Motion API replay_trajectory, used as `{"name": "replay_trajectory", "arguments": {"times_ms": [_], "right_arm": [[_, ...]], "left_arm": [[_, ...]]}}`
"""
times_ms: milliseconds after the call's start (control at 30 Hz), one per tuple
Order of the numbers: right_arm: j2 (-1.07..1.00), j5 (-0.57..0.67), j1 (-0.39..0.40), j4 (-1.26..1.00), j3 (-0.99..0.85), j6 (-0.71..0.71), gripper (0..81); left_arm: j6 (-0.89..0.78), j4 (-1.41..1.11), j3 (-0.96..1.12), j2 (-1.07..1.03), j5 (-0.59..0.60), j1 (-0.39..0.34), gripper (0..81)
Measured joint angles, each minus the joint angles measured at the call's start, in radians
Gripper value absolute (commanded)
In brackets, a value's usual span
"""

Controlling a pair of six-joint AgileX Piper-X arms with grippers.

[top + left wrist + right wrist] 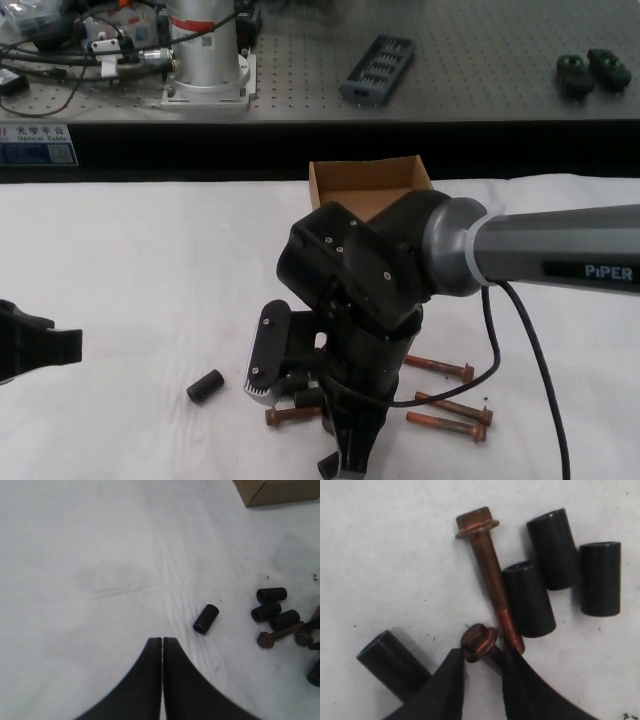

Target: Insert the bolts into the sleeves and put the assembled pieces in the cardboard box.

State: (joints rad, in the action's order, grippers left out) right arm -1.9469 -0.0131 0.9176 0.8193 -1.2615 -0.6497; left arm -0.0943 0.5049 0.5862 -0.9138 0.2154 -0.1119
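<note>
Two hands were recorded over the white-covered desk [120, 250].

Right hand [483, 655]: lower centre of the high frame. It pointed steeply down, with its arm entering from the right edge and bending sharply at the wrist. Its fingers [447, 685] were slightly spread and stood either side of the head of a bolt [479, 641]. One fingertip touched the head, and the shank ran at a slant behind the other finger. A firm grip on that bolt could not be confirmed.

A second bolt [487, 575] lay flat just beside the first, its threaded end reaching that same finger. Three sleeves [527, 600] lay side by side next to the second bolt, the nearest close against its shank. A fourth sleeve [390, 662] lay on the opposite side, partly hidden behind the first finger.

Left hand [162, 641]: left edge of the high frame, well above bare cloth. Its fingers were pressed together along their length, with nothing between them. A lone sleeve [206, 618] lay on its side near the tips but apart from them. In the high frame it sat lower left of centre, between the two hands.

Three further bolts [445, 405] lay lower right of centre, just right of the right hand. The cardboard box [365, 185] stood open at upper centre, behind the right arm and well apart from the left hand.
</note>
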Motion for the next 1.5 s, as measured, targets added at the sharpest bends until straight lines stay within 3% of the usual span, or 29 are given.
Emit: {"name": "replay_trajectory", "arguments": {"times_ms": [200,433,767,833,967,1033,1267,1500], "right_arm": [[0.000,0.001,0.000,0.001,0.000,-0.033,20.0],[0.006,0.024,-0.015,-0.008,0.017,-0.041,4.3],[0.010,0.051,-0.019,-0.003,0.025,0.062,4.5],[0.010,0.054,-0.021,-0.003,0.025,0.060,6.4],[0.010,0.053,-0.023,-0.016,0.027,0.039,23.3],[0.010,0.053,-0.025,-0.022,0.027,0.035,27.9],[0.010,0.034,-0.033,-0.030,0.029,0.021,23.8],[0.010,-0.018,-0.052,-0.040,0.034,-0.121,23.8]], "left_arm": [[-0.001,0.000,0.000,0.000,0.005,0.000,0.6],[-0.002,0.000,0.000,0.000,0.005,0.000,0.6],[-0.002,0.000,0.000,0.000,0.005,0.000,0.6],[-0.002,0.000,0.000,0.000,0.005,0.000,0.6],[-0.002,0.000,0.000,0.000,0.005,0.000,0.6],[-0.002,0.000,0.000,0.000,0.005,0.000,0.6],[-0.002,0.000,0.000,0.000,0.005,0.000,0.6],[-0.002,0.000,0.000,0.000,0.005,0.000,0.6]]}}
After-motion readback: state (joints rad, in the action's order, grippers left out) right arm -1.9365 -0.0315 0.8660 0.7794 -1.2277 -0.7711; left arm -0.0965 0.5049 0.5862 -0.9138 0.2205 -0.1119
